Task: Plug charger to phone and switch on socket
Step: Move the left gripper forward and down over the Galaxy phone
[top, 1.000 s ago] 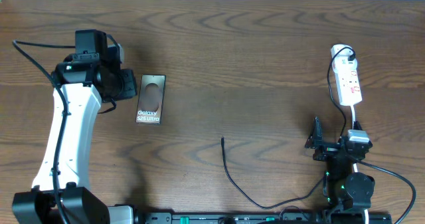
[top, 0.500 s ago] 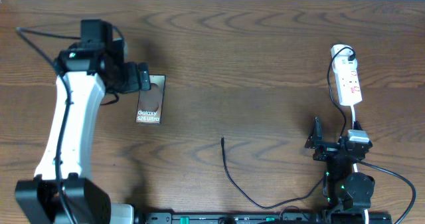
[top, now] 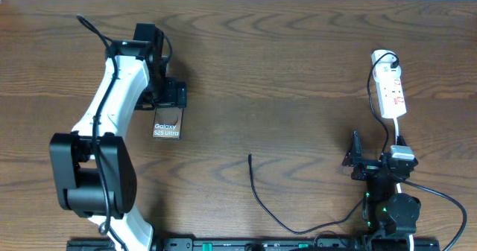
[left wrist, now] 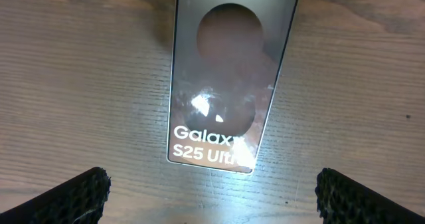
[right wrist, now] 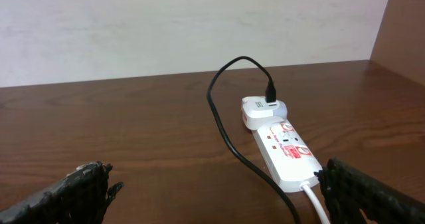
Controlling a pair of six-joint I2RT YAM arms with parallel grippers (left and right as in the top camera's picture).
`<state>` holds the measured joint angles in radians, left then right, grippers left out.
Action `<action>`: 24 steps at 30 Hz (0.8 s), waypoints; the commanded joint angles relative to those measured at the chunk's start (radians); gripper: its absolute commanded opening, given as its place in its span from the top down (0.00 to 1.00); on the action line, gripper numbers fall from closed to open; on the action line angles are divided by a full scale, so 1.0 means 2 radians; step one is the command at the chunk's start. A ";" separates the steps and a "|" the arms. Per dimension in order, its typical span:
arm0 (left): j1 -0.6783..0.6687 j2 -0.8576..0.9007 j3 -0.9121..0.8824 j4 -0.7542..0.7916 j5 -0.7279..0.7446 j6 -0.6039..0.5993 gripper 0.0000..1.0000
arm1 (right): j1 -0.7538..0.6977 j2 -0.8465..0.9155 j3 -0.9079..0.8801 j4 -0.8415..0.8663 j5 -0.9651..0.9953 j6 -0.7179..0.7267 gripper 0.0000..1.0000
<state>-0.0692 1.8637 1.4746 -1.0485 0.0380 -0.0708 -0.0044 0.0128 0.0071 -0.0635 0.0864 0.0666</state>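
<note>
Brown wood-grain table (top: 298, 72) is carrying everything; the phone (top: 168, 126) is lying flat on its left half, screen up, white lettering at its near end; the left gripper (top: 171, 96) is hanging over the phone's far half and hiding it from the overhead camera. Through the left wrist camera the phone (left wrist: 229, 78) is filling the middle of the view; the left gripper (left wrist: 214, 196) is standing wide open, its black fingers (left wrist: 76, 196) spreading wider than the phone and holding nothing.

The black cable (top: 262, 202) is lying loose near the table's middle, its free tip well apart from the phone; the power strip (top: 392, 92) is lying at the far right, with a white adapter (top: 383, 57) sitting at its far end.

The right gripper (top: 355, 156) is waiting just short of the strip; through its own camera the right gripper (right wrist: 226, 194) is gaping open and empty, facing the power strip (right wrist: 282, 151); the black cable (right wrist: 222, 127) is looping out of the white adapter (right wrist: 262, 110); a white cord (right wrist: 317, 207) is leaving the strip's near end.
</note>
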 commanded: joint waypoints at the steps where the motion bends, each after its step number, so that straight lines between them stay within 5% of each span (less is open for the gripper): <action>1: 0.000 0.009 0.006 0.000 -0.010 -0.007 0.00 | 0.003 -0.001 -0.001 -0.002 0.004 -0.006 0.01; 24: 0.000 0.014 -0.030 0.020 -0.010 -0.008 0.00 | 0.003 -0.001 -0.001 -0.002 0.004 -0.006 0.01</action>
<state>-0.0692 1.8767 1.4235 -1.0088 0.0376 -0.0784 -0.0044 0.0128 0.0071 -0.0635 0.0864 0.0666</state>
